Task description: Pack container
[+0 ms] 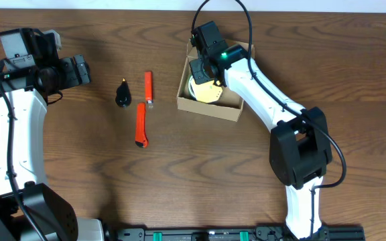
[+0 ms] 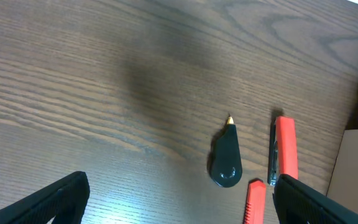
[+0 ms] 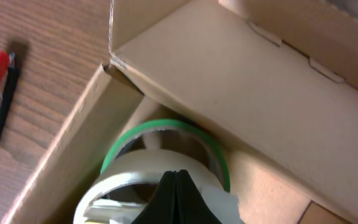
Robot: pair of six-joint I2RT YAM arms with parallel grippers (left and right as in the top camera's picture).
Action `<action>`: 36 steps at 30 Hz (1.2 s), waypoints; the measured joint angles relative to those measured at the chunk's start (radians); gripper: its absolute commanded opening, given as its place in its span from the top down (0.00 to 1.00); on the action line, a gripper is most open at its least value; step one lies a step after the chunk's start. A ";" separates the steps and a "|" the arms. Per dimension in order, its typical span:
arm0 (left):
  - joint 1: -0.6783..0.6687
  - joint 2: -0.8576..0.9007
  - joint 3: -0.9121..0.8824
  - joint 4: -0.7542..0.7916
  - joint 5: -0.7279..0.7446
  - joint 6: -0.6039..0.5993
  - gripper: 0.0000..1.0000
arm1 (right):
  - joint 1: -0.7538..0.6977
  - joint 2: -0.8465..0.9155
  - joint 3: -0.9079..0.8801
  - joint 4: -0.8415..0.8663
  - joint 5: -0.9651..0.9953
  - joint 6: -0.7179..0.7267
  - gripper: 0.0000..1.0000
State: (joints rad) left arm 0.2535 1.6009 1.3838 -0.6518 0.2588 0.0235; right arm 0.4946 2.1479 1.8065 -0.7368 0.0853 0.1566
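A black drop-shaped thing (image 2: 226, 158) lay on the wooden table (image 2: 104, 74) beside a red cutter (image 2: 285, 149), with a second red cutter (image 2: 255, 202) near it. The left gripper (image 2: 179, 208) was spread wide.

Tape rolls (image 1: 212, 94) lie in the container (image 1: 210, 107) on the worktop (image 1: 112, 174). Left of it lie a far cutter (image 1: 149, 87) and a near cutter (image 1: 141, 124), with a teardrop tool (image 1: 123, 96) farther left.

Fig. 1. My two arms: white tubular left arm (image 1: 11, 127) and white tubular right arm (image 1: 263, 87), each jointed by boxy black joint housings (image 1: 300, 150); thin black cables (image 1: 250, 30) run beside the links; small green indicator light (image 1: 224, 55) on my right wrist; left gripper (image 2: 180, 179) and right gripper (image 3: 176, 177) with matte black tapered fingers (image 2: 55, 199).
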 measured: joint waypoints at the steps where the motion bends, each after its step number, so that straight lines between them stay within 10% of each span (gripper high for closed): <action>1: 0.000 0.000 0.000 0.000 0.000 0.000 0.04 | 0.000 0.002 0.016 -0.015 0.000 -0.004 0.99; 36: 0.000 0.000 0.000 0.000 0.000 0.000 0.05 | -0.003 0.005 0.289 -0.654 0.033 -0.016 0.98</action>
State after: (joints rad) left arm 0.2535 1.6009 1.3838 -0.6514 0.2588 0.0235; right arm 0.4919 2.1532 2.0956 -1.3911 0.1184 0.1402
